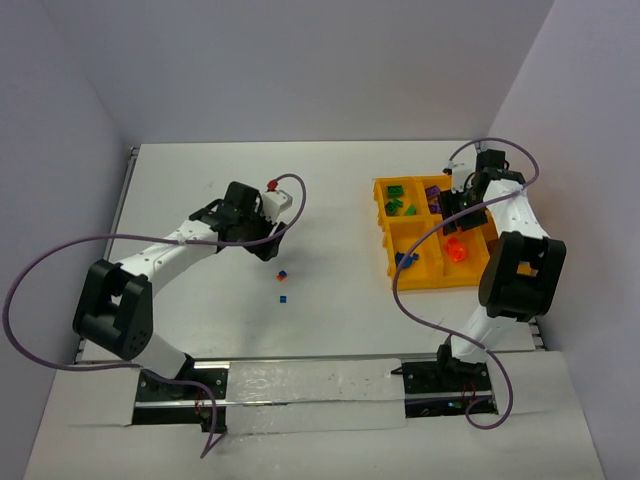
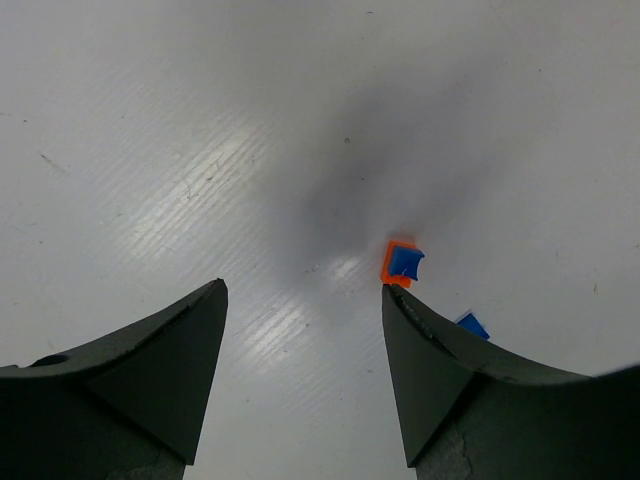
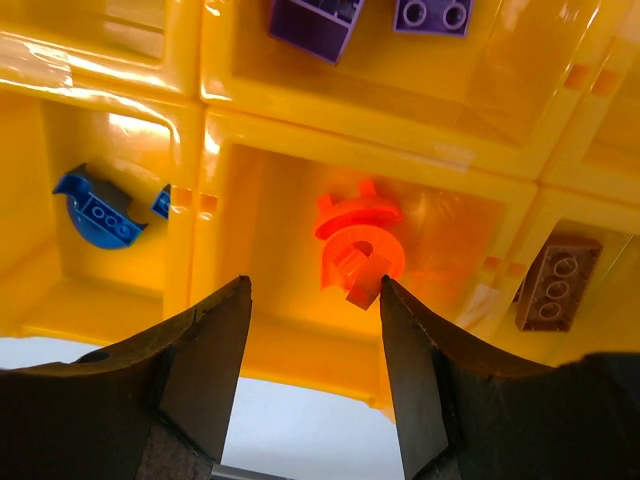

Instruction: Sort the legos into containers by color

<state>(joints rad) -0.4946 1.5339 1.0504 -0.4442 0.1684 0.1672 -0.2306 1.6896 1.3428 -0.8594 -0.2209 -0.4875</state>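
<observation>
One brown brick (image 3: 558,283), right-wrist view only

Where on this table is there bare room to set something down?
Bare table lies between the left end effector and the yellow tray, and along the far edge beyond both arms. Crowded: the tray, with the right end effector over it, and the orange-and-blue bit and blue bit by the left end effector.
</observation>
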